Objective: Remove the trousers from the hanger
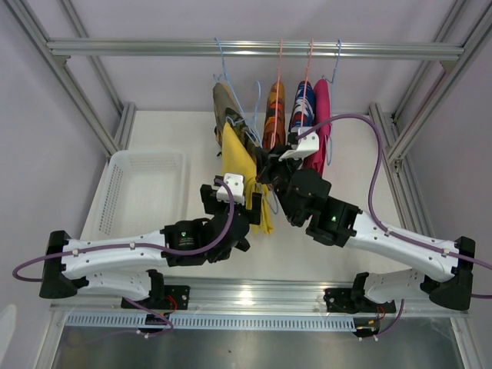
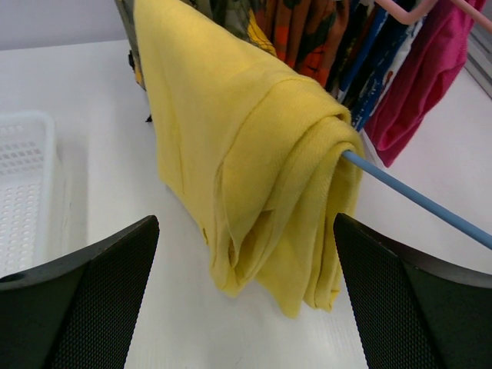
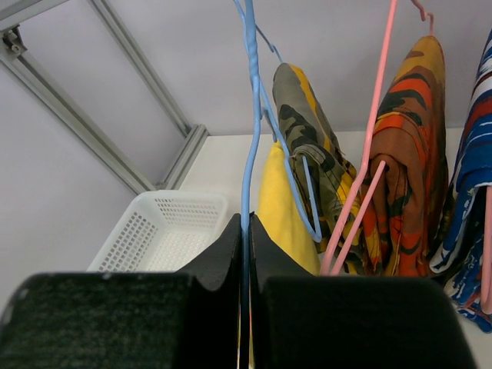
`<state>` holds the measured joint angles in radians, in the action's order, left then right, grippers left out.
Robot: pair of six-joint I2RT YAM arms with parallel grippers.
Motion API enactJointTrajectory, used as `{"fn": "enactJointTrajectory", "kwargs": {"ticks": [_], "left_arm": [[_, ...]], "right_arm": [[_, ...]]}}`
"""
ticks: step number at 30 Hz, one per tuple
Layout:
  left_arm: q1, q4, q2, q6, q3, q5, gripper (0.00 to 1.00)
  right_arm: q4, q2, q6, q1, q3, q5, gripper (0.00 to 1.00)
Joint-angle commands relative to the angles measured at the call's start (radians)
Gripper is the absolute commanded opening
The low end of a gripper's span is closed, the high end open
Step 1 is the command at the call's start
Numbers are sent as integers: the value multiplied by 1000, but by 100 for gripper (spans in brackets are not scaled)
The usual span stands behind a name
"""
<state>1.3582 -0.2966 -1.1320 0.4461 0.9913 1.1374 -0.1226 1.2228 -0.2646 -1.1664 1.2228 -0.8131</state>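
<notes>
On the blue hanger [image 3: 247, 115] the yellow trousers [image 2: 261, 177] hang, not off yet. Below, the right pincer [image 3: 247, 246] pinches that hanger's wire; the left pincer [image 2: 244, 231] is wide open beside the trousers.

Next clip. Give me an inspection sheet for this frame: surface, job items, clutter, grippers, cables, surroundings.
Surface: white table; white basket at its left, nothing seen inside.
Job's things: five garments, all but the yellow trousers hanging from the frame rail: camouflage trousers, yellow trousers draped over a blue hanger bar, orange patterned trousers, blue-red-white trousers, magenta trousers.
Clutter: nothing seen.
Grippers: left gripper open, fingers either side of the yellow trousers, no contact seen; right gripper shut on a blue hanger wire.
Cables: purple cable arcs off the right arm beside the magenta trousers; another runs along the left arm.
Surroundings: aluminium frame, pale walls.
</notes>
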Motion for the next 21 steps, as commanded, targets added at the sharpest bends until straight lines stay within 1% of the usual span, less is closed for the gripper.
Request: {"fn": "enactJointTrajectory", "kwargs": {"ticks": [1,5,9,12,18,21], "left_arm": [[-2,53,23,31,17,-71,99],[-4,94,25,-6,10,-94,99],[-2,87,-2,-14,23,-65,99],[-5,45,-15,12,24,-47,99],[-44,-12,-37,94,9,-59,99],[-56,-21,-38,106,-8,-60,99]], "right_arm": [[-141,-63,-51,19,43,-15,0],[-132,-59,-64,25,50,-5,0],[-126,-59,-76,25,53,-1,0],[-123,-63,-85,25,46,5,0],[-115,-74,-99,22,43,17,0],[-112,-75,-99,20,44,22,0]]}}
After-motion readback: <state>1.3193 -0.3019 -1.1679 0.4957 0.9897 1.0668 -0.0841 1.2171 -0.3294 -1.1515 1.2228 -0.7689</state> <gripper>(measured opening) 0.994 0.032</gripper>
